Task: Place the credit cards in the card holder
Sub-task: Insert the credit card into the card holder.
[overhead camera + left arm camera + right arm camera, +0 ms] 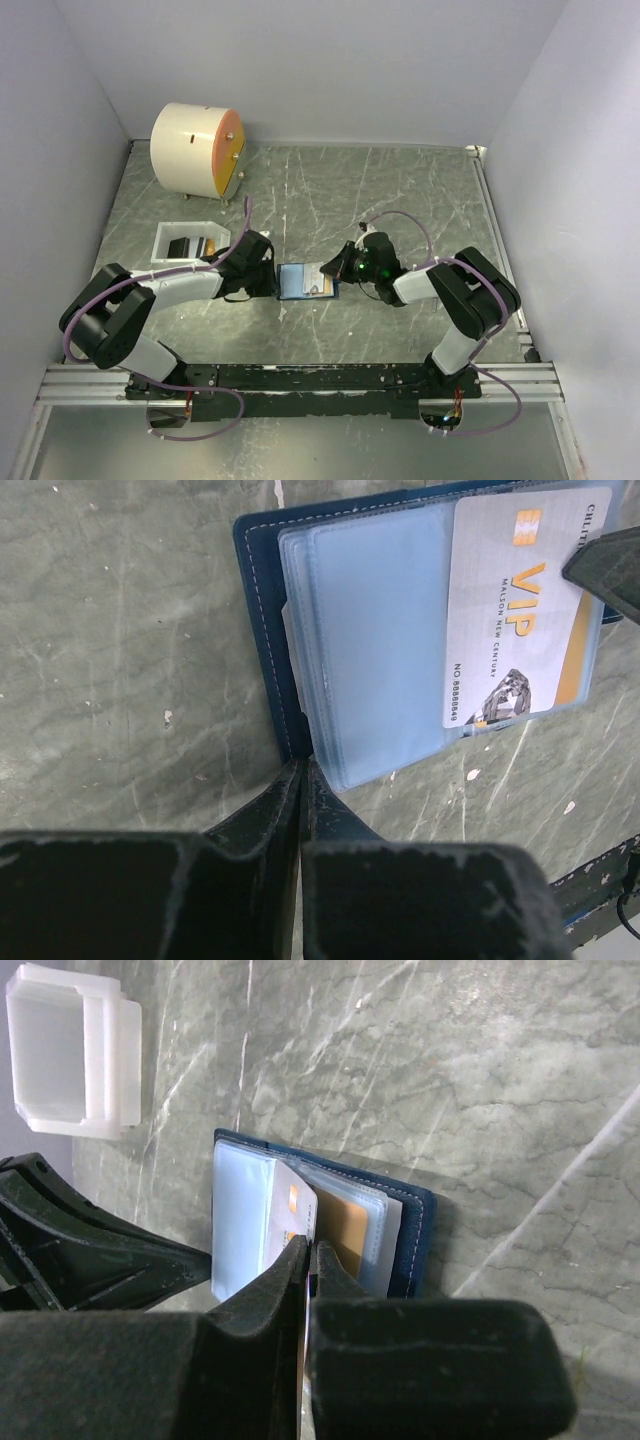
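The card holder (300, 283) lies open on the table, with a navy cover (255, 630) and clear blue pockets. My left gripper (274, 280) is shut on its left edge (301, 765). My right gripper (336, 275) is shut on a silver VIP card with a gold stripe (510, 630). It holds the card's far end among the pockets (290, 1205), fingertips meeting over the card in the right wrist view (309, 1248). An orange-yellow card (345, 1235) sits inside a pocket by the navy cover (415, 1230). A dark card (182, 247) lies in the white tray.
The white plastic tray (165, 240) stands left of the card holder, also in the right wrist view (110, 1050). A big cream cylinder with an orange face (195, 148) stands at the back left. Grey walls close in the marbled table on three sides.
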You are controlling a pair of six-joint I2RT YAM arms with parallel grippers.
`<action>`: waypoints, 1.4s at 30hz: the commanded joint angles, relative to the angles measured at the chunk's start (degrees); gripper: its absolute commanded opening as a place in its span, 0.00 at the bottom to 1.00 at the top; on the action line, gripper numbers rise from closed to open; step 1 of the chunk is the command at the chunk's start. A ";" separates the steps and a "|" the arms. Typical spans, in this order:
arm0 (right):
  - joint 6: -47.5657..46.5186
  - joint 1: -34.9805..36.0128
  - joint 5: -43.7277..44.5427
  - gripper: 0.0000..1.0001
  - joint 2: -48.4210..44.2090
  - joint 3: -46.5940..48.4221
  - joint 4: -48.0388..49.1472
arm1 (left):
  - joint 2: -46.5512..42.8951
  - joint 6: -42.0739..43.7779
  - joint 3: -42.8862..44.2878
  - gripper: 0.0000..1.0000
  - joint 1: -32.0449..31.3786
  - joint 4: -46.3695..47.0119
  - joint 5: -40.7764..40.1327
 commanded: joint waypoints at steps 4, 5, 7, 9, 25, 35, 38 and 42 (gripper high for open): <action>-5.17 2.56 4.25 0.00 -2.10 -1.04 0.42 | 1.95 0.13 0.37 0.13 -1.26 -0.62 -1.06; -5.14 2.69 4.19 0.00 -2.06 -0.99 0.33 | 2.00 0.13 0.35 0.13 -1.27 -0.53 -0.93; -4.95 2.86 4.42 0.00 -2.28 -0.94 -0.38 | 2.28 0.13 0.43 0.13 -1.32 -0.45 -0.83; -4.70 2.91 4.75 0.00 -2.39 -0.90 -1.08 | 2.33 0.07 0.45 0.13 -1.43 -0.36 -0.69; -3.32 4.84 3.77 0.00 -0.21 2.02 -4.62 | 1.94 0.00 0.89 0.13 -1.82 -0.07 -0.71; -5.24 6.48 5.49 0.23 -0.08 6.49 -12.82 | 1.33 -0.72 0.58 0.15 -2.26 1.88 0.71; -6.72 6.58 7.40 0.33 -0.97 8.33 -18.87 | 0.41 -1.76 -0.18 0.16 -2.24 2.83 1.39; -8.13 6.92 8.78 0.39 -3.56 9.18 -23.06 | 0.07 -1.98 -0.27 0.16 -2.28 2.63 1.21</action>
